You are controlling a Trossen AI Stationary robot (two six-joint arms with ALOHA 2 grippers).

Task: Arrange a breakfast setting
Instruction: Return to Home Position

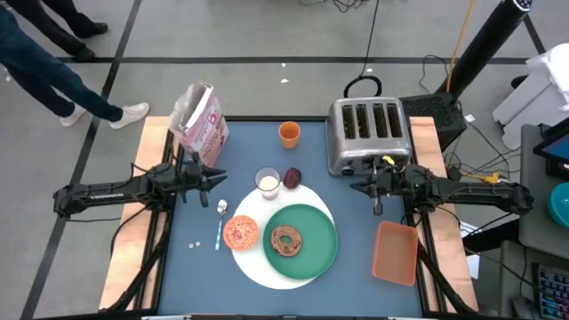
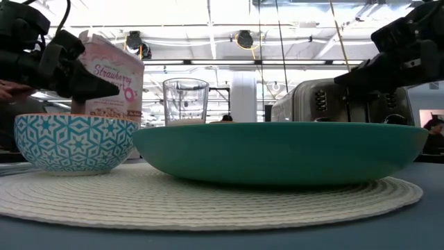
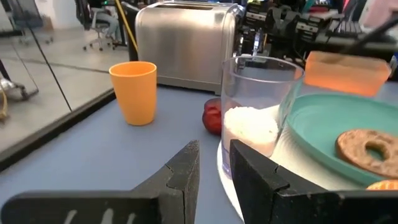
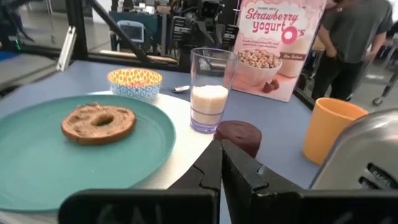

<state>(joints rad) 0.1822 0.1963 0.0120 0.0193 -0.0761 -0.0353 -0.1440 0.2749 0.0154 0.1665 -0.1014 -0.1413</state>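
- The left arm (image 1: 116,190) reaches in level from the table's left edge, folded low, its wrist pointing toward the middle.
- The left tool (image 1: 219,180) hangs clear above the table — its two dark fingers (image 3: 184,177) stand a narrow gap apart, with nothing between them.
- The right arm (image 1: 462,193) mirrors it from the table's right edge, stretched level, wrist turned inward.
- The right tool (image 1: 357,187) hangs above the table too — its fingers (image 4: 208,171) are pressed together at the tips and hold nothing.
- The two tools face each other across the table, well apart.
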